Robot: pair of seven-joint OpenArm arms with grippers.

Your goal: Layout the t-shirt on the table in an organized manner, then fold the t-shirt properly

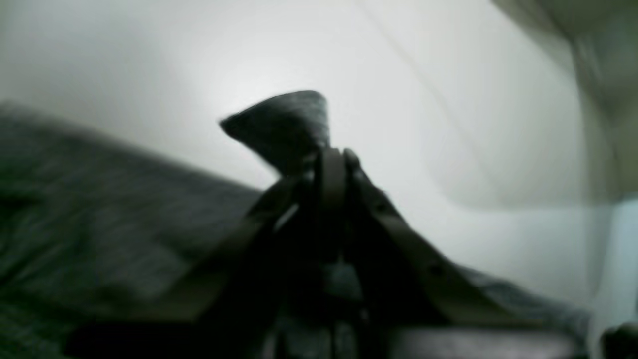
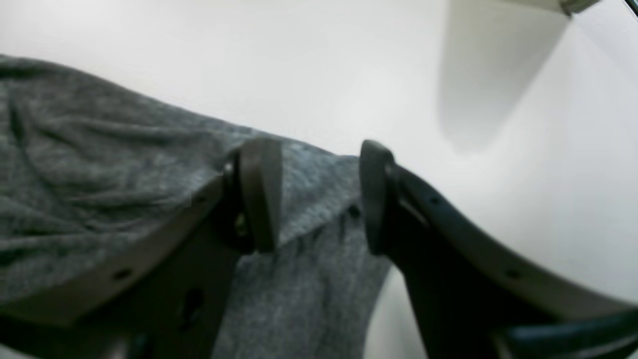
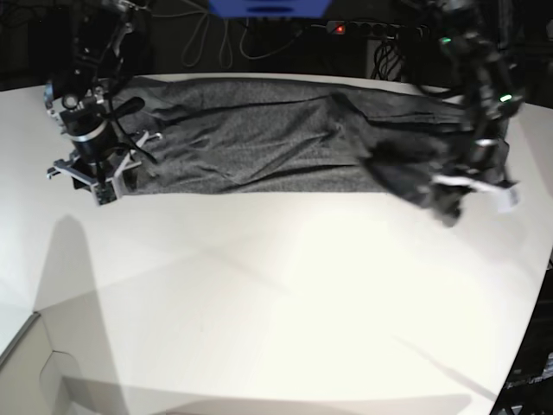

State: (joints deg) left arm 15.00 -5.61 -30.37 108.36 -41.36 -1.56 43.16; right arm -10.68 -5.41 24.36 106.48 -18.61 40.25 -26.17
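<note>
The dark heather-grey t-shirt (image 3: 259, 138) lies stretched sideways along the far part of the white table (image 3: 259, 294). My left gripper (image 3: 449, 203) is at the shirt's right end. In the left wrist view it (image 1: 331, 159) is shut on a fold of the shirt, and a tip of cloth (image 1: 284, 124) sticks out past the fingers, lifted off the table. My right gripper (image 3: 99, 186) is at the shirt's left end. In the right wrist view it (image 2: 316, 194) is open, its fingers (image 2: 259, 194) astride the shirt's edge (image 2: 99, 164), gripping nothing.
Cables and a power strip (image 3: 346, 28) run behind the table's far edge, with a blue object (image 3: 268, 7) above. The table's curved edge (image 3: 540, 303) drops off at the right. Bare white tabletop fills the near half.
</note>
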